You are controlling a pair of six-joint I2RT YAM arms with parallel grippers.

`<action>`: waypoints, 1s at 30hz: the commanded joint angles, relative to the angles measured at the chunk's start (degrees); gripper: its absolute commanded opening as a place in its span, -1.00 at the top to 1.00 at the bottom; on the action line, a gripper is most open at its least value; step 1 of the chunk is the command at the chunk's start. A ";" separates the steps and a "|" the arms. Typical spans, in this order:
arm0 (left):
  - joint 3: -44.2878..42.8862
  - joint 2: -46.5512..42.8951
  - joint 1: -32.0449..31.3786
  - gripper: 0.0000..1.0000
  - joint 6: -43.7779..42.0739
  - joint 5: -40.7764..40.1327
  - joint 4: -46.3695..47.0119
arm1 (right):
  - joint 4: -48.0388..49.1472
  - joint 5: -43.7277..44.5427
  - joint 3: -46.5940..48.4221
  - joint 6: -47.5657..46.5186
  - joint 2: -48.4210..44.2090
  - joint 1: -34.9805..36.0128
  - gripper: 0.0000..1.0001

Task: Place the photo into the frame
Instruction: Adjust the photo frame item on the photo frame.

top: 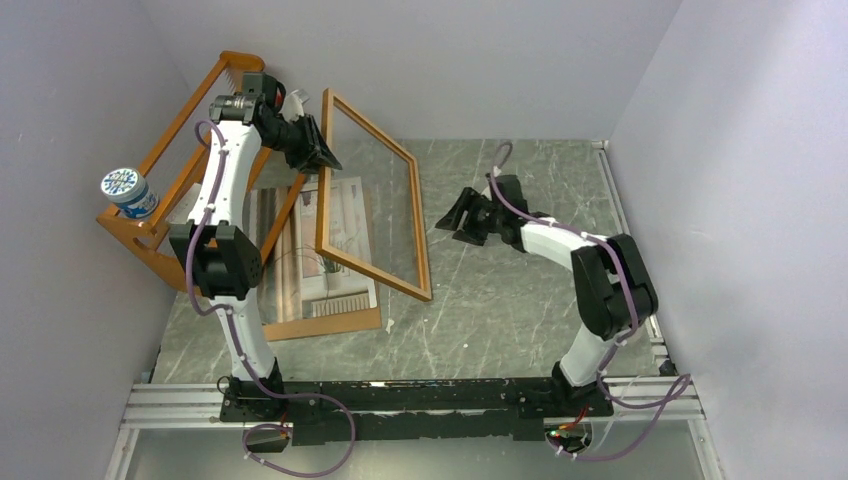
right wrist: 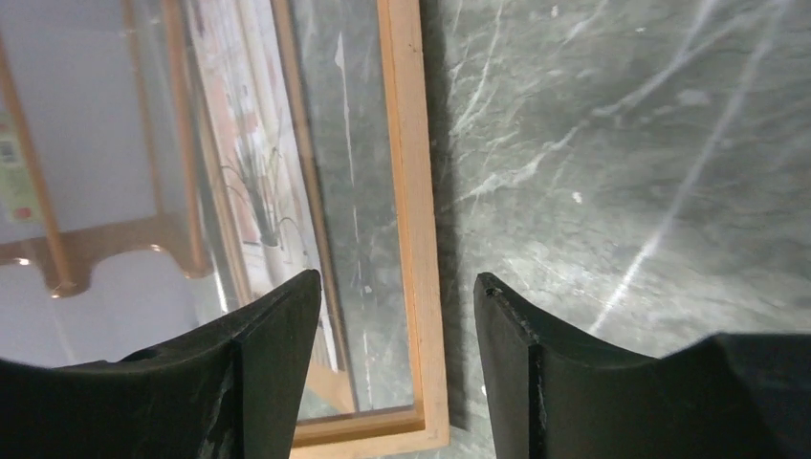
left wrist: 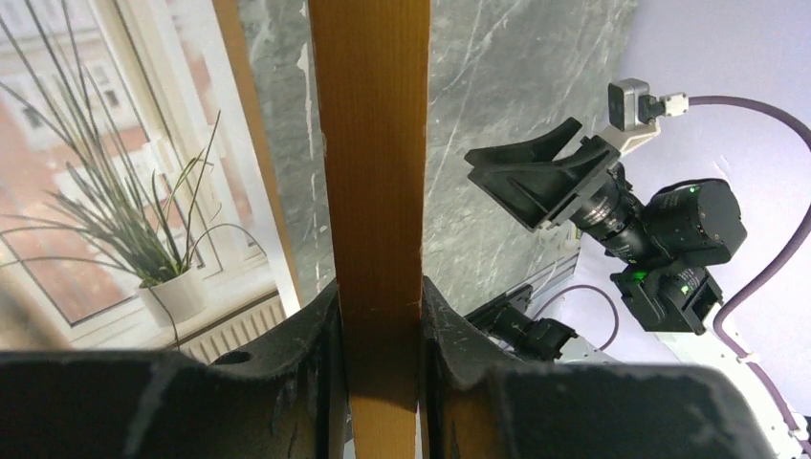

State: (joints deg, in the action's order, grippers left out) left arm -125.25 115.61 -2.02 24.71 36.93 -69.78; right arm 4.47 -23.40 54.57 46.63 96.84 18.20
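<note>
Found from the top camera the frame (top: 421, 230) held on a tilt just left of the table's middle, clamped on its 9 o'clock rail, near the middle, by the left claw (top: 325, 155). Cannot tell whether any edge rests on the table (top: 500, 320). Found the photo (top: 345, 290) lying flat toward 8 o'clock on a brown backing board (top: 320, 326), partly hidden by the tilted frame and by the left arm, not inside the frame. Confirmed on the left wrist camera, beyond the overhead's reach: fingers (left wrist: 316, 354) pressed tight on both faces of the frame (left wrist: 368, 143), the photo (left wrist: 124, 191) at 9 o'clock of the rail, the right claw (left wrist: 536, 177) at 3 o'clock, well apart from the wood. Noted on the right wrist camera the right claw (right wrist: 397, 325) spread wide and holding nothing, above the marbled table (right wrist: 622, 143), with the frame (right wrist: 411, 191) ahead at 12 o'clock and the photo (right wrist: 253, 191) showing through the glass at 10 o'clock. Logged from overhead alone: an orange shelf rack (top: 185, 112) against the wall at 10 o'clock, carrying a blue-and-white tub (top: 128, 192) at 9 o'clock, beside the left arm.
</note>
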 commanded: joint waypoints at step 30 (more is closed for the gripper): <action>-1.82 -6.28 -0.76 0.56 0.17 0.39 -1.77 | -11.31 -1.02 24.48 -8.93 24.06 10.64 0.13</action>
State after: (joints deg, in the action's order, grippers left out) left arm -126.78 112.01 -2.50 23.35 31.90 -74.74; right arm -7.14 -23.09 77.01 38.33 119.33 28.16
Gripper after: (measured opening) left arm 0.300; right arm 0.474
